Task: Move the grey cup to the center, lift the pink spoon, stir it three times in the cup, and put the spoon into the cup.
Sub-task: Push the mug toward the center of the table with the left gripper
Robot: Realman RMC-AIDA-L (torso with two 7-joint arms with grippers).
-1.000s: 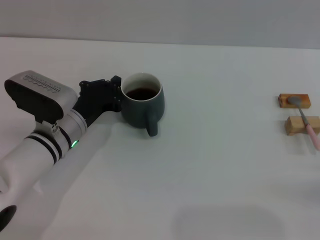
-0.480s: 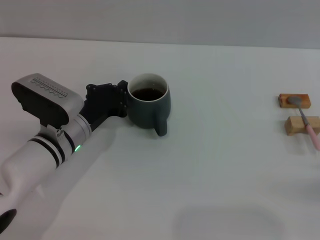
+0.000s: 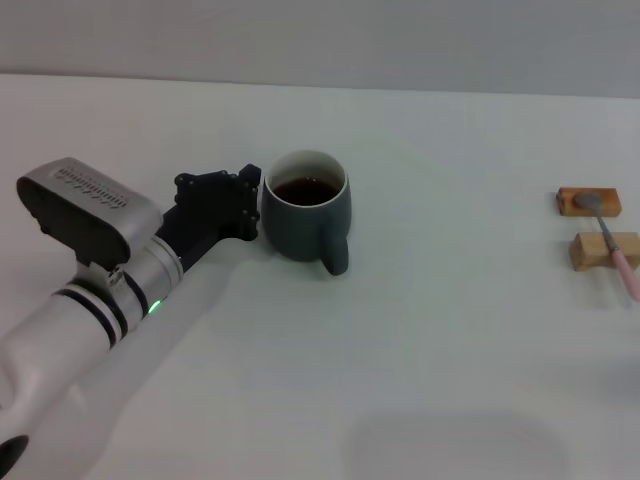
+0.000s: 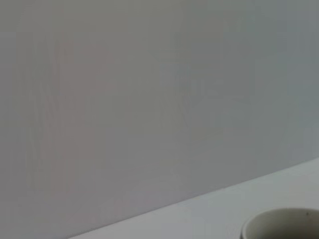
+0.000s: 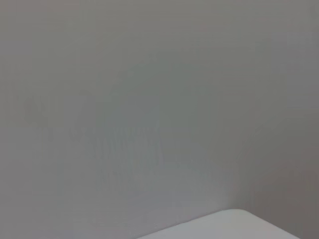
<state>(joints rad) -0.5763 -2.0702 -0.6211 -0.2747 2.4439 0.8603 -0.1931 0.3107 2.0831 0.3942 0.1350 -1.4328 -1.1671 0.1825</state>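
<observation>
Centrally, in the head view, the grey cup [image 3: 306, 206] stands upright on the white table [image 3: 420, 330], just left of the middle of the scene, with dark brown liquid visible against its white inner wall and its loop handle pointing toward about 5 o'clock. The left gripper [image 3: 250, 205] lies at the cup's 9 o'clock side, its black body touching or nearly touching the cup wall; its fingers are closed together. The left arm, white with black bands and a lit green indicator, reaches in from about 8 o'clock, carrying a grey camera housing on the wrist. Well apart from the cup, at about 3 o'clock near the table's edge of view, two small tan wooden blocks [image 3: 590, 201] lie one behind the other; the pink spoon [image 3: 612, 244] rests across them, its grey metal bowl on the far block and its pale pink handle running over the near block toward 5 o'clock. In the left wrist view only a plain grey wall, a strip of table and a part of the cup rim [image 4: 281, 225] show. The right wrist view shows the grey wall and a corner of the table; the right gripper appears in no view.
</observation>
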